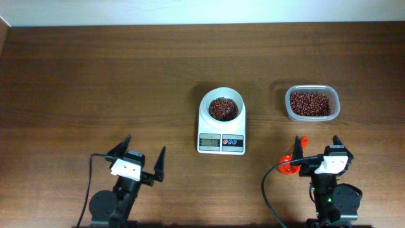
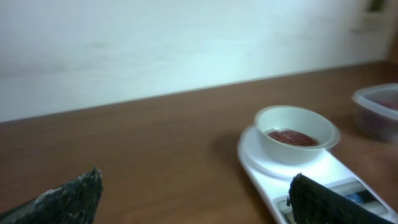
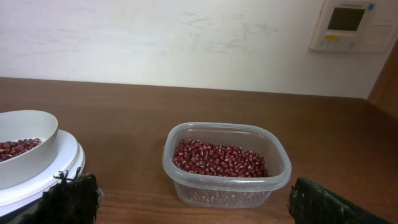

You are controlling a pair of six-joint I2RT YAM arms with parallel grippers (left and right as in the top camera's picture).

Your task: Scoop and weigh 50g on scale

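A dark wooden tabletop (image 1: 95,76), seen from above. Near its middle sits a small white scale (image 1: 221,132), with its grey display (image 1: 209,143) and blue buttons (image 1: 233,142) along the near edge. A round white bowl (image 1: 205,101) stands on the far part of the scale and holds a small heap of red-brown beans (image 1: 223,109) covering its bottom. To the right of the scale and apart from it, a clear plastic tub (image 1: 312,88) holds more beans (image 1: 310,103) in a deeper layer.

At the near edge, the left claw (image 1: 146,143) sits to the near left of the scale, its fingers spread wide with nothing between them. The right claw (image 1: 317,137) sits on the near side of the tub, also spread wide and holding nothing between its fingers. An orange-red object (image 1: 293,158) lies just beside the right claw's left finger; whether it touches the finger cannot be told. In the right wrist view the tub lies straight ahead, with the bowl at the left edge.
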